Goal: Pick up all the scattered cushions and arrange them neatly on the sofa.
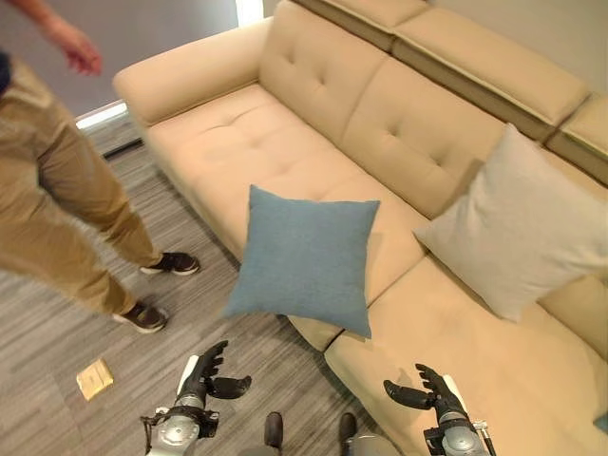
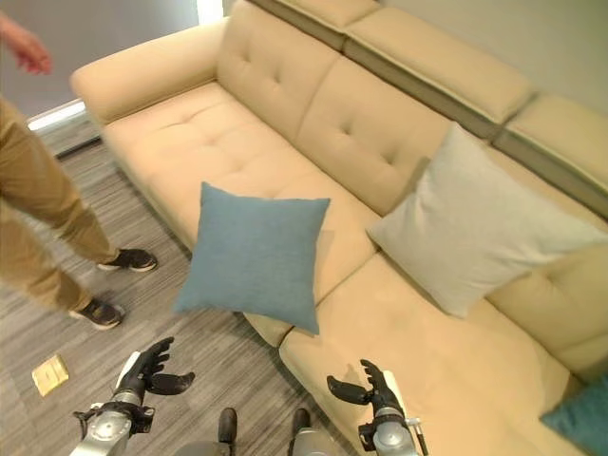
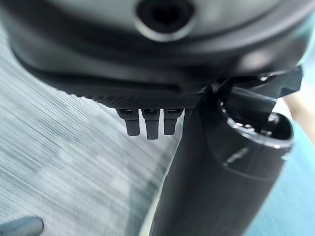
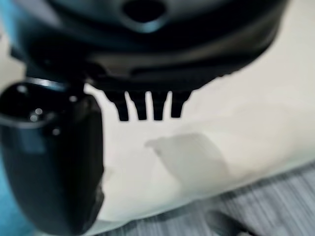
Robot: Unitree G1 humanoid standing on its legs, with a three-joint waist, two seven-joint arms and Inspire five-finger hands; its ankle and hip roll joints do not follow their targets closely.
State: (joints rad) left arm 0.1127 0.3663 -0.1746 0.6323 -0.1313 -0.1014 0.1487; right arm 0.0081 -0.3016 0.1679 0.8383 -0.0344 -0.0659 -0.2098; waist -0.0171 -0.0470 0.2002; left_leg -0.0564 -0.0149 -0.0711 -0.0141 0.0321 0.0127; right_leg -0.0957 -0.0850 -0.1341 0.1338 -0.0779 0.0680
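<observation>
A blue cushion [image 1: 304, 258] hangs over the beige sofa [image 1: 237, 142] edge, beyond the left hand [image 1: 207, 372] and right hand [image 1: 426, 389], both empty with fingers spread.

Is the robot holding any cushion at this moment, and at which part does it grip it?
Nothing is held. The left hand and the right hand are both open and empty. The blue cushion is apart from both hands, over the front edge of the sofa.

Person [image 1: 57, 190], small tan square [image 1: 94, 378]
</observation>
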